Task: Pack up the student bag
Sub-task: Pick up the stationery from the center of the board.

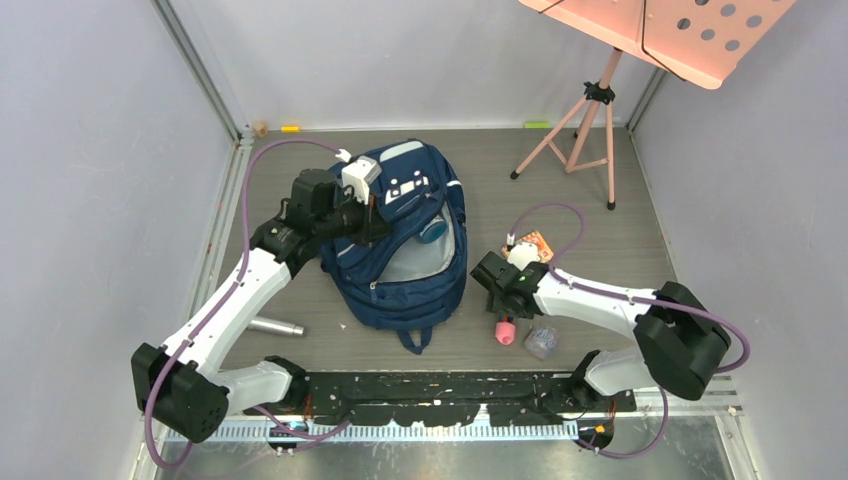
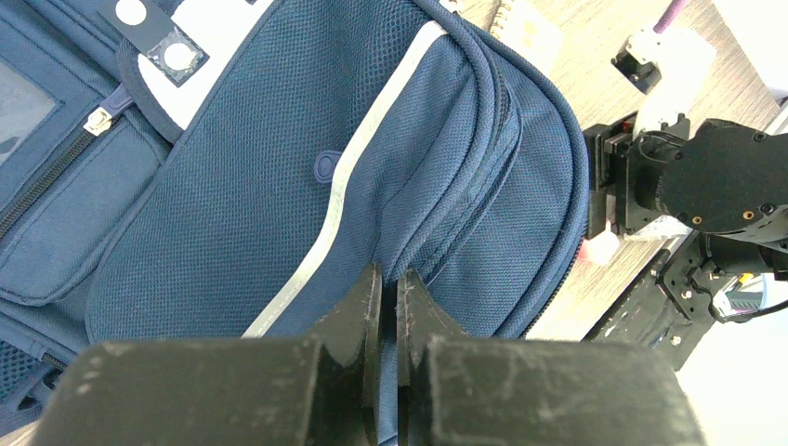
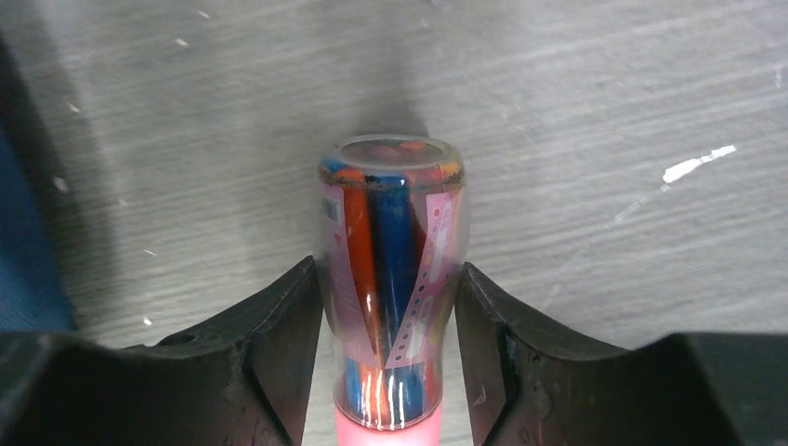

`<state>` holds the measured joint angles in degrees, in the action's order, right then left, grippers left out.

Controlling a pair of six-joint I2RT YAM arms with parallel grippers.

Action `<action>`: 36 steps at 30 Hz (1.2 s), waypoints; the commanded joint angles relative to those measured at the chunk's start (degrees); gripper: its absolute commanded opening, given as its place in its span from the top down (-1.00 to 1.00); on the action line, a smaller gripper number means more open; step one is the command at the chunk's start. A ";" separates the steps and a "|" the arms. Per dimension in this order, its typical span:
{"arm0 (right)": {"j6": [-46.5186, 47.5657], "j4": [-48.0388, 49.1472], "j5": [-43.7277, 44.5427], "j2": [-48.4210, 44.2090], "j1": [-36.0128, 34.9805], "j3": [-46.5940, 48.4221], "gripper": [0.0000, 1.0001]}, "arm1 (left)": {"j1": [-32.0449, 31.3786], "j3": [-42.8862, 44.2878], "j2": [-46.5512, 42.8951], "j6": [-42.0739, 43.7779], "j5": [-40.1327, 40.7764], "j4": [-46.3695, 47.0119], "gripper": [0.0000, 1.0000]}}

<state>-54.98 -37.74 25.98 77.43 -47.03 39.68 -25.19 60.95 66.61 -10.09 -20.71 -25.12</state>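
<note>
The student bag (image 1: 400, 285), navy blue with pale stripes and a white patch, lies in the middle of the table with its main compartment open and grey lining showing. My left gripper (image 1: 372, 213) is shut on a fold of the bag's front fabric (image 2: 279, 186), pinched between its fingers (image 2: 367, 307). My right gripper (image 1: 503, 303) is to the right of the bag, low over the table. It is part open around a clear tube of coloured pens (image 3: 390, 269) with a pink cap (image 1: 505, 333). The fingertips (image 3: 302, 307) are on both sides of the tube.
A teal object (image 1: 435, 230) sits inside the bag. A silver cylinder (image 1: 275, 326) lies left of the bag. A clear plastic piece (image 1: 541, 342) and an orange patterned item (image 1: 537, 243) lie near the right arm. A pink music stand (image 1: 590, 110) stands at the back right.
</note>
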 commanded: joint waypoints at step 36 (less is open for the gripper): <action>13.74 -6.75 -17.34 -20.48 -4.24 12.79 0.99 | 0.23 2.55 -1.92 0.17 -7.67 3.18 1.00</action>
<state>-47.00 -43.90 18.15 57.12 -50.92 45.76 -25.12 60.95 66.61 -9.74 -23.07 -25.15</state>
